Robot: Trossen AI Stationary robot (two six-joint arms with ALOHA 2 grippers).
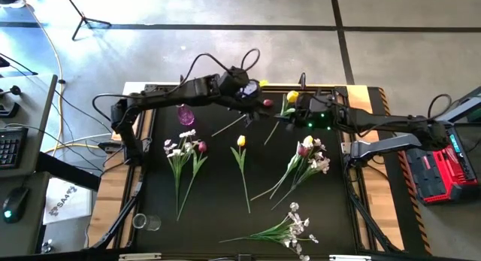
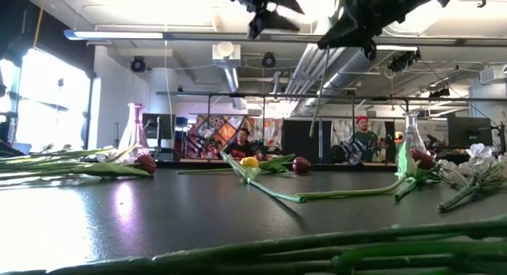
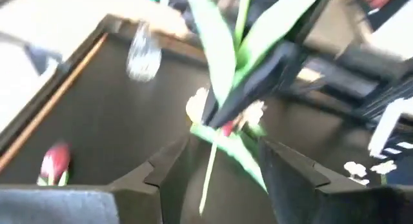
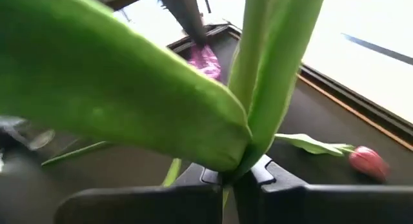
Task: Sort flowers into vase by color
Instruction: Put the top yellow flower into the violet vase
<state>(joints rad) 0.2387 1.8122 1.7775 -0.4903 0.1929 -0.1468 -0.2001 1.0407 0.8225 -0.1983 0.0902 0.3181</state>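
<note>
My right gripper [image 1: 296, 107] [image 4: 230, 179] is up in the air over the table's far middle, shut on a yellow tulip [image 1: 291, 97]. Its stem [image 2: 317, 93] hangs down. My left gripper [image 1: 249, 92] [image 3: 219, 175] is open close beside it, its fingers on either side of that tulip's thin stem [image 3: 208, 175] without touching. On the table lie a red tulip [image 1: 268, 103] [image 4: 368, 161], a yellow tulip [image 1: 241, 141], a white and red bunch [image 1: 185, 147], a mixed bunch [image 1: 307, 157] and a white spray [image 1: 291, 228]. A pink vase [image 1: 185, 114] stands at the far left. My right gripper pinches the yellow tulip between its two fingers at the stem, where the broad leaves branch off [image 4: 240, 161]. The tulip is lifted clear of the table, with its bloom by the gripper and the lower stem hanging free below.
A clear vase [image 2: 410, 136] stands at the far right in the low view, and a small clear glass [image 1: 149, 222] lies near the table's near left corner. The black mat's middle strip between the bunches holds a single yellow tulip. People sit in the room beyond the table [image 2: 364, 136].
</note>
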